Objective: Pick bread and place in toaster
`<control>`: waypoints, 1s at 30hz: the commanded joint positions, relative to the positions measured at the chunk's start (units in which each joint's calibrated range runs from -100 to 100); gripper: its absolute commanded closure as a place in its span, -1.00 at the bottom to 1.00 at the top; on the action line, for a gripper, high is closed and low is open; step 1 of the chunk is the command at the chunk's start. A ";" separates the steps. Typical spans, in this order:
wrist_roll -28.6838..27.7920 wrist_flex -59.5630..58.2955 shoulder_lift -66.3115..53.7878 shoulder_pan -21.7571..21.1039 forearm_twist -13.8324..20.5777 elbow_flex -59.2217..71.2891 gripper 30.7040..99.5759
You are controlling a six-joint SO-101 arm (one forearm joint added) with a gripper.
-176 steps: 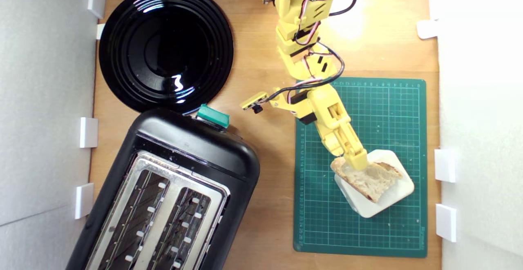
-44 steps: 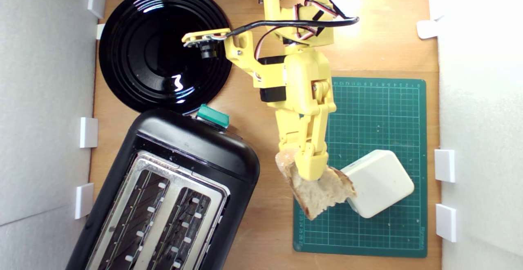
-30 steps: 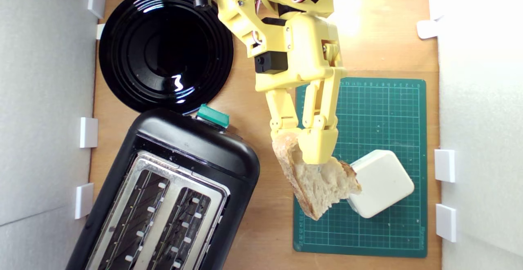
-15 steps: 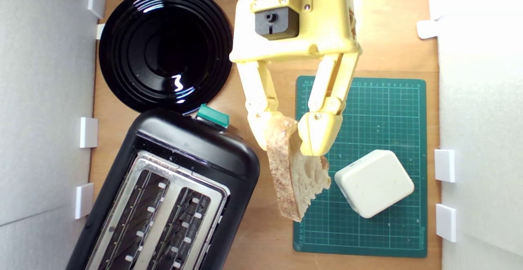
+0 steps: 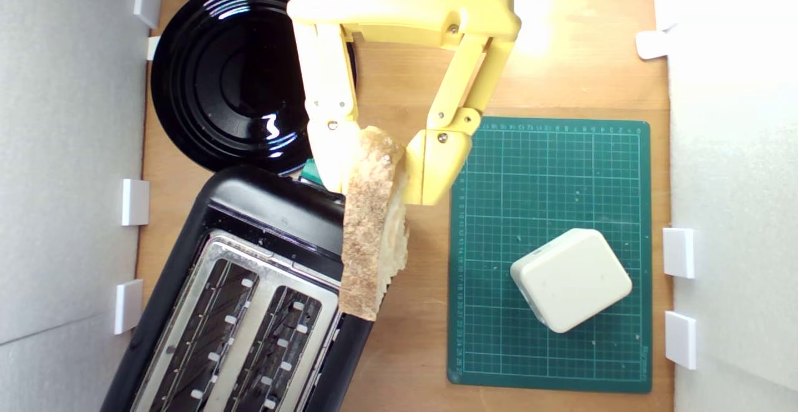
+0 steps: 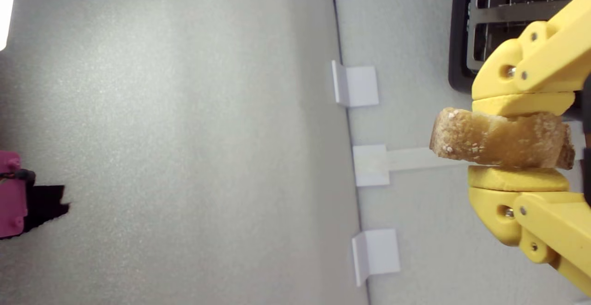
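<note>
We see the bread (image 5: 369, 225) turned edge-on in the exterior view, its rough, floury tan crust facing the camera and a sliver of pale holey crumb showing along the exterior view's right side. It hangs in the air over the near corner of the toaster (image 5: 249, 293), a bulky glossy black body with a brushed silver top plate and two long slots ribbed with wire guides. The yellow plastic gripper (image 5: 380, 172) is clamped on the bread, one finger pressed flat against each face of the slice near its upper end; in the wrist view we see the slice sandwiched between the two smooth yellow pads (image 6: 517, 104), jaws parted only by the bread's thickness. Behind the toaster sits a round black plate (image 5: 237, 75) with shiny concentric ridges. On the green gridded cutting mat (image 5: 548, 169) rests a rounded-square cream-white block (image 5: 570, 279), well apart from the bread. All stands on a wooden tabletop (image 5: 411, 349).
</note>
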 commanded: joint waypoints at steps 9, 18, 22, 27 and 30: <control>7.56 4.32 0.01 7.08 1.46 -3.24 0.36; 7.25 4.83 0.01 8.61 0.82 -3.15 0.36; 5.89 4.83 1.84 10.70 0.64 -3.15 0.36; 5.73 4.83 4.00 10.86 0.73 -3.24 0.36; 5.47 4.49 4.67 12.15 0.73 -3.24 0.36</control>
